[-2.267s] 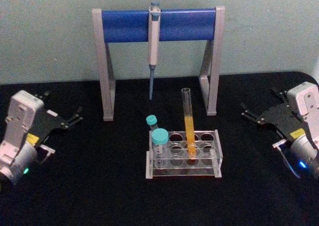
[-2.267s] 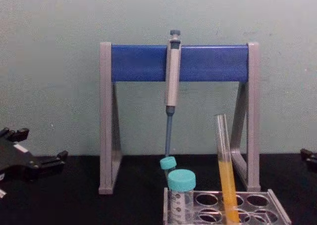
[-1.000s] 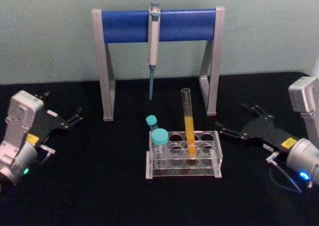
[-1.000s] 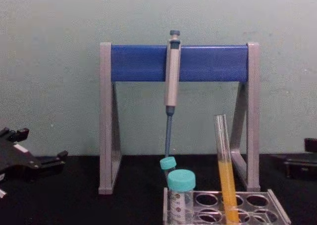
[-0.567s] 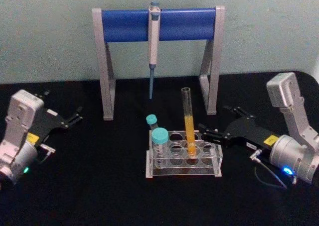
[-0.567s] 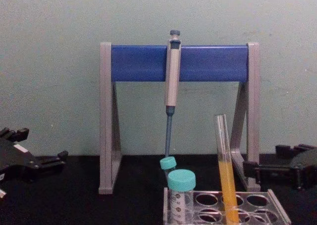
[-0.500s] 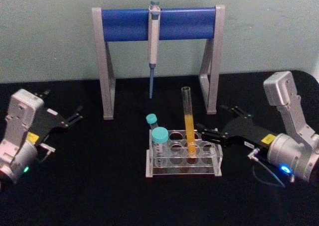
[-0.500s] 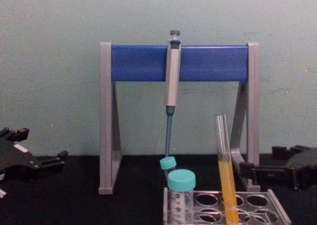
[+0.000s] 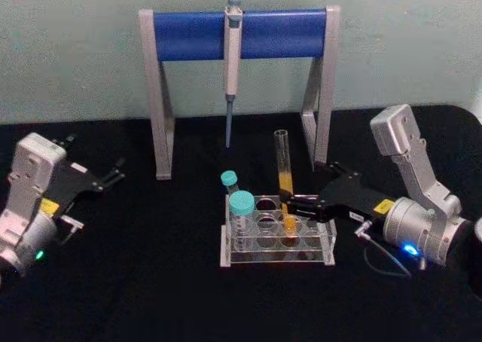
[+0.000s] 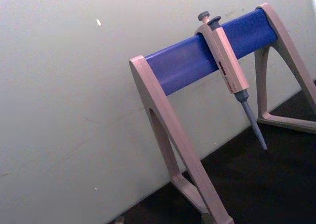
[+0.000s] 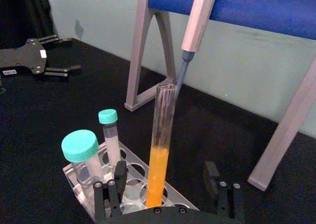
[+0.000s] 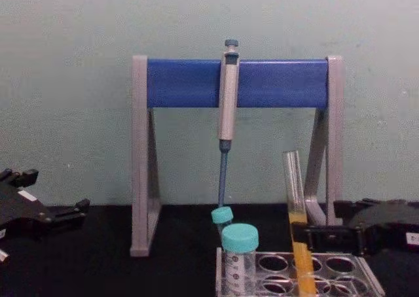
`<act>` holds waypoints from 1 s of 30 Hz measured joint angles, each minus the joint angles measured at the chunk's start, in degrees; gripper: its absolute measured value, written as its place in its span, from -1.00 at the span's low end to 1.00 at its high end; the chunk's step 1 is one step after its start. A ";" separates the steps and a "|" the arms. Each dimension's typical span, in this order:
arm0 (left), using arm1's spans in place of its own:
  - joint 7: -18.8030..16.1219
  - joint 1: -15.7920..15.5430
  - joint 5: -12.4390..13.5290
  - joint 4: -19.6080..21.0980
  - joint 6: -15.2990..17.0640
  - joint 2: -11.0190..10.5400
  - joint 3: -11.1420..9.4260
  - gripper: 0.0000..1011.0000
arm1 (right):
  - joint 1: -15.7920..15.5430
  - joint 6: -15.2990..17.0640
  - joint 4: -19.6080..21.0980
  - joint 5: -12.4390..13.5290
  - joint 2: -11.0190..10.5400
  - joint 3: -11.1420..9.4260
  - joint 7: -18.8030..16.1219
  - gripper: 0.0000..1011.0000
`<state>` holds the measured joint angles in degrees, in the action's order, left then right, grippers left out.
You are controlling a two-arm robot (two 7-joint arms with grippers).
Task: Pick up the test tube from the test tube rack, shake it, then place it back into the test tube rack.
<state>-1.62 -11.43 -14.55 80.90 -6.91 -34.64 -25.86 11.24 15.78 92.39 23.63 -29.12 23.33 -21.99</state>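
Test tube stands in a hole of the test tube rack, mid-bench, leaning slightly. It has no cap, and its lower part holds orange-yellow liquid.

Handling, as a judgement: thin glass, so light, stiff, smooth and easy to crack or let slip. Moderate squeeze only. The best hold looks to be on the bare wall just above the rack's top plate, around the liquid level. That leaves the open mouth free and the tube short below the grip. With the top open, any shake should stay small and upright. The lift should go straight up to clear the hole.

Right gripper reaches in low and roughly level from the right side of the bench. Its jaws are spread, one finger on each side of the tube just above the rack. The right wrist view shows clear gaps, so there is no hold yet.

Left gripper is parked at the far left, fingers apart, holding nothing.
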 joint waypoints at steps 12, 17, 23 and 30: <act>0.00 0.00 0.00 0.00 0.00 0.00 0.00 0.98 | 1.89 0.62 -3.00 -0.36 2.70 0.55 0.49 0.98; 0.00 0.00 0.00 0.00 0.00 0.00 0.00 0.98 | 2.69 0.97 -4.44 -0.38 3.67 0.69 0.59 0.98; 0.00 0.00 0.00 0.00 0.00 0.00 0.00 0.98 | 3.47 1.16 -5.50 -0.59 4.39 1.02 0.58 0.98; 0.00 0.00 0.00 0.00 0.00 0.00 0.00 0.98 | 4.23 1.20 -6.27 -0.96 4.97 1.48 0.36 0.98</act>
<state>-1.62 -11.43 -14.55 80.90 -6.91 -34.64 -25.86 15.46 16.98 86.12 22.67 -24.15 24.82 -21.63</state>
